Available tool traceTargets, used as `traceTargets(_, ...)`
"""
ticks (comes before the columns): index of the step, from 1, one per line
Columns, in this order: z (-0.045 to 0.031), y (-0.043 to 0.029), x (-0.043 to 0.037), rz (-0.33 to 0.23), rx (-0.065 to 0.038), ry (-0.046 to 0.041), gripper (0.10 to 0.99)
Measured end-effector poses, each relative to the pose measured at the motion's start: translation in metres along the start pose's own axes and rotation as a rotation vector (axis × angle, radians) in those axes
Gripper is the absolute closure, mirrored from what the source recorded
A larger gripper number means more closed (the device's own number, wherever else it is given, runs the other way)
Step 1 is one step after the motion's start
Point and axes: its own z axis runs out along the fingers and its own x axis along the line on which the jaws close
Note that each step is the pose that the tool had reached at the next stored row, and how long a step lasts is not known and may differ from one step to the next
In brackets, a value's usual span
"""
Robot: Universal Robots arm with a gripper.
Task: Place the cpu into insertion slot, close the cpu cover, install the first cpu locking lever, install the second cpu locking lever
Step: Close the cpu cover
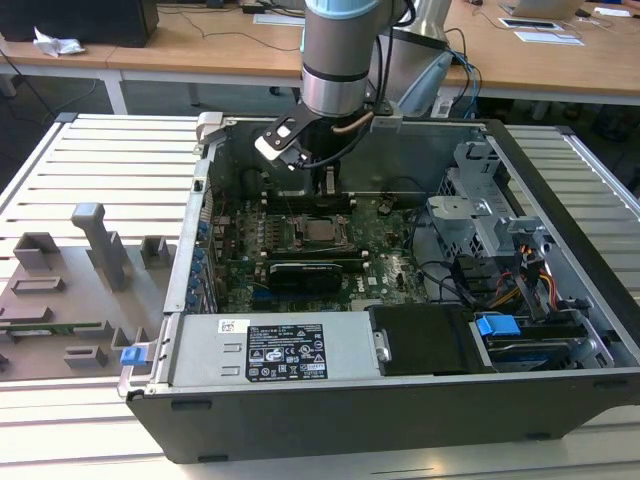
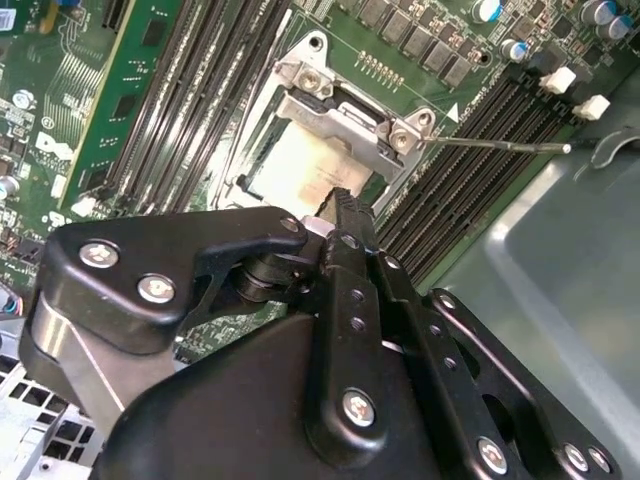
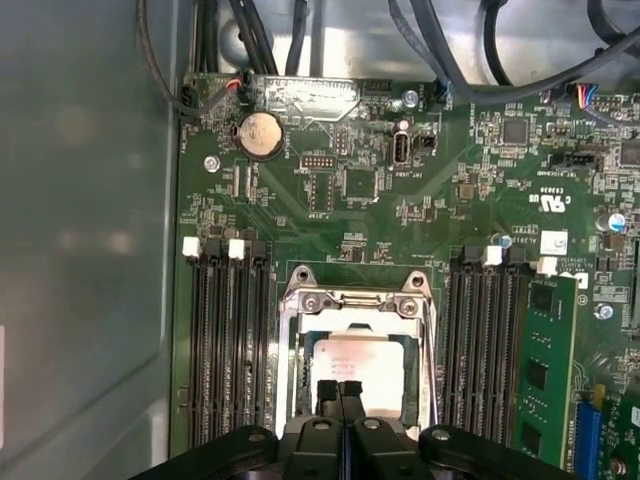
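The cpu [image 3: 360, 365] [image 2: 295, 165] is a pale square lying in the insertion slot [image 3: 303, 368] on the green motherboard. The silver cpu cover [image 3: 355, 303] [image 2: 345, 115] lies down around it, with the chip showing through its window. A thin wire locking lever [image 2: 500, 143] sticks out sideways over the memory slots, unlatched. My gripper [image 3: 341, 392] [image 2: 345, 205] hangs just above the socket's edge. Its two black fingertips [image 3: 328, 395] are pressed together with nothing between them. In the exterior view the gripper [image 1: 328, 185] is inside the open case, above the socket [image 1: 320, 232].
Black memory slots [image 3: 225, 340] flank the socket, with a green memory module [image 3: 550, 370] to one side. A coin battery [image 3: 262, 135] and cables lie beyond. The power supply [image 1: 300, 350], drive cage [image 1: 480, 215] and case walls close in. Grey fixtures [image 1: 60, 290] stand at the exterior view's left.
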Motion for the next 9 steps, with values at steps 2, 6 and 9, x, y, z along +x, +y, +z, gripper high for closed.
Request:
traceTargets(2, 0.0033, -0.0031, 0.0001, 0.0, 0.0, 0.0001, 0.98)
traceTargets(6, 0.0101, -0.0118, 0.0004, 0.0, 0.0, -0.0001, 0.98)
traceTargets(9, 0.0142, -0.0175, 0.0006, 0.0, 0.0, 0.0, 0.98)
